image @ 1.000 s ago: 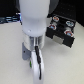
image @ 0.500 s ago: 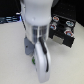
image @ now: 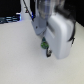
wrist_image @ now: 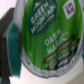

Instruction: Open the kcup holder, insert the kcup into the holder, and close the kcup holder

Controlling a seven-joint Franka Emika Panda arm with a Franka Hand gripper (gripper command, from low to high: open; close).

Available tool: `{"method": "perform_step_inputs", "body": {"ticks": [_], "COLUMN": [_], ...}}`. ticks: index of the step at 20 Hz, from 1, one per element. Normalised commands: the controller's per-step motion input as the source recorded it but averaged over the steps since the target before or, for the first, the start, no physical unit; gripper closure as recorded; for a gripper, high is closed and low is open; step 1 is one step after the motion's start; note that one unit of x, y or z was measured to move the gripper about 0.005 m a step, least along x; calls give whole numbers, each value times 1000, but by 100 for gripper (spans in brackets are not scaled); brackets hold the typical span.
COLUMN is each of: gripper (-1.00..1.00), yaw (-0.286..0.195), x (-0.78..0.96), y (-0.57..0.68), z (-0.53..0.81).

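The kcup (wrist_image: 47, 37) has a glossy green foil-like lid with printed white lettering and a smooth pale rim. The arm's housing (image: 59, 35) looks like smooth, pale, faintly shiny plastic. The desk (image: 17, 55) is a plain matt whitish surface.

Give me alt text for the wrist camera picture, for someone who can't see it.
A close-up fills the frame with the kcup, its bright green foil lid printed with "Green Mountain" and "Dark Magic" in white lettering. A teal gripper pad edges the lid on one side, against a dark background; the gripper itself is only partly visible in this view.
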Motion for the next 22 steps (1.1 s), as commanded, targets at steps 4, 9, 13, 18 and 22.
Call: {"method": "perform_step_inputs", "body": {"ticks": [4, 9, 13, 18, 22], "gripper": [100, 100, 100, 100, 100], "yaw": [96, 100, 109, 111, 109], "x": [-81, -188, -305, -369, -386], "y": [478, 473, 457, 423, 375], "z": [572, 453, 356, 288, 90]}}
